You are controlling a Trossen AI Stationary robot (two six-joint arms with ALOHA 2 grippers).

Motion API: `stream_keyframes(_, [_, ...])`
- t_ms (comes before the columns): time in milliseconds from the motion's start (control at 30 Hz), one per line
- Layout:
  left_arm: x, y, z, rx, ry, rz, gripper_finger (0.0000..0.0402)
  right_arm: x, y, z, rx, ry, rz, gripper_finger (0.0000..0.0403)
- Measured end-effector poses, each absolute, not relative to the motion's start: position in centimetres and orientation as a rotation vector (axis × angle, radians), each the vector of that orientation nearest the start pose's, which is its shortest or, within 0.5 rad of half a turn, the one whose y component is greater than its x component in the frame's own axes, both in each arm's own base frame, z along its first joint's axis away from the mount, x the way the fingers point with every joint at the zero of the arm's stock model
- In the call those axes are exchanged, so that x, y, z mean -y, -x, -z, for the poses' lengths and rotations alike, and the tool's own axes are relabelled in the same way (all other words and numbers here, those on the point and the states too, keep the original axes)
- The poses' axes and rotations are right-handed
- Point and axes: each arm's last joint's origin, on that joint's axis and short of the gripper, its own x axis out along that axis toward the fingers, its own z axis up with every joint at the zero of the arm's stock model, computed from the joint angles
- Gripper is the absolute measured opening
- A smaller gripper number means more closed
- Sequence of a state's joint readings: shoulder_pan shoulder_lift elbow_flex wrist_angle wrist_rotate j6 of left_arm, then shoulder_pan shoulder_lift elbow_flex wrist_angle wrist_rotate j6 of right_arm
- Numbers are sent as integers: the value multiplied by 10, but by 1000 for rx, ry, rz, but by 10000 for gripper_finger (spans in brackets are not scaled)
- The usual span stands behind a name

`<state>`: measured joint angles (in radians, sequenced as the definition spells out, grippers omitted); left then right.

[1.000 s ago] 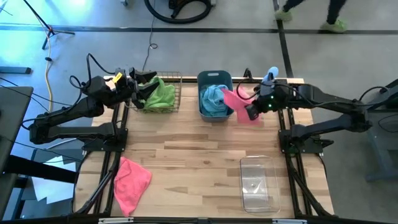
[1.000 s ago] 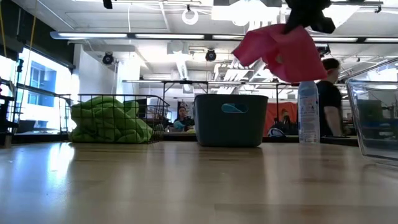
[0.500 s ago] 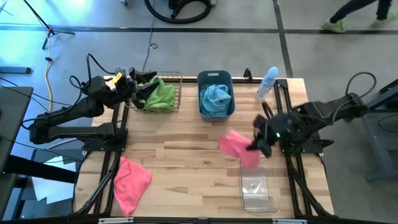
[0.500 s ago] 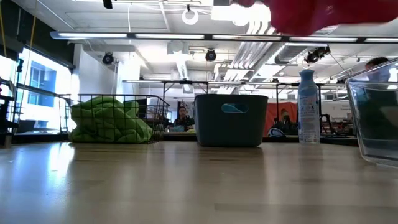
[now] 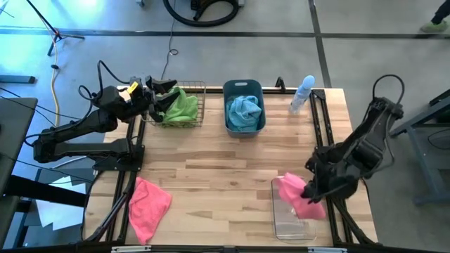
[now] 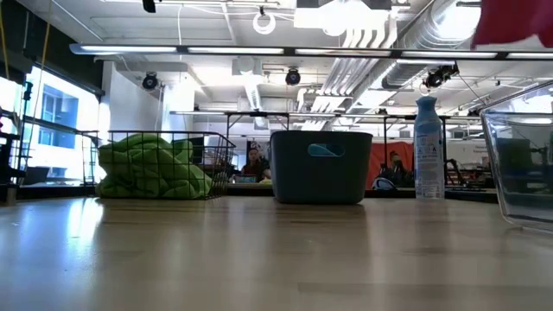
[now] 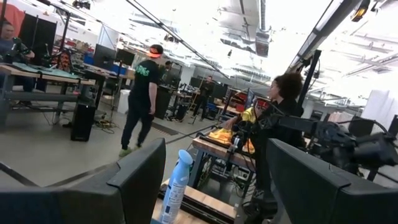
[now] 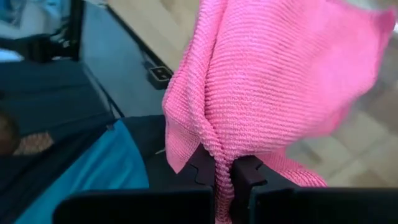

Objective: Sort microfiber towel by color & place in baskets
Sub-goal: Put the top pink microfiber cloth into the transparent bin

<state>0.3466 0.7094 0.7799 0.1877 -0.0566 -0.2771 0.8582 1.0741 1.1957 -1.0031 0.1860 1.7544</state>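
My right gripper point(image 5: 309, 191) is shut on a pink towel point(image 5: 298, 197) and hovers over the far end of the clear bin point(image 5: 290, 221). In the low view that towel point(image 6: 514, 22) hangs high above the bin point(image 6: 518, 173). A second pink towel point(image 5: 149, 204) lies flat near the table's near left corner. Green towels point(image 5: 181, 105) fill the wire basket point(image 5: 200, 105), and a blue towel point(image 5: 244, 111) lies in the slate tub point(image 5: 242, 86). My left gripper point(image 5: 158, 95) waits open at the wire basket's left side, touching nothing. My right gripper pinches a bunched fold of the pink towel point(image 8: 219, 158) between its two fingers point(image 8: 245, 175); several layers are gathered there. The rest of the cloth spreads out loose beyond the fingertips. It is lifted clear, above the clear bin's rim.
A pale blue spray bottle point(image 5: 304, 93) stands at the far right edge, right of the slate tub. The middle of the wooden table point(image 5: 218, 176) is bare. A person's feet point(image 5: 436, 25) show on the floor beyond the table; people also show in the room in the left wrist view.
My right gripper has carried the pink towel from beside the slate tub toward the table's near edge and a little right, ending over the clear bin. The towel stayed in its hold and stayed lifted. The left arm kept still.
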Motion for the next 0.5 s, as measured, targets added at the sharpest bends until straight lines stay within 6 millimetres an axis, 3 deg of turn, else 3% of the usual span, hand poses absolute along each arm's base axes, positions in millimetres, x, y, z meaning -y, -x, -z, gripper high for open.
stream_keyframes(267, [-53, -143, -380, 341, 227, -358, 266, -175, -129, -324, -1277, -1235, 421, 0])
stream_keyframes(500, [-53, -142, -384, 373, 179, -359, 266, -171, -136, -320, -1178, -1341, 587, 0])
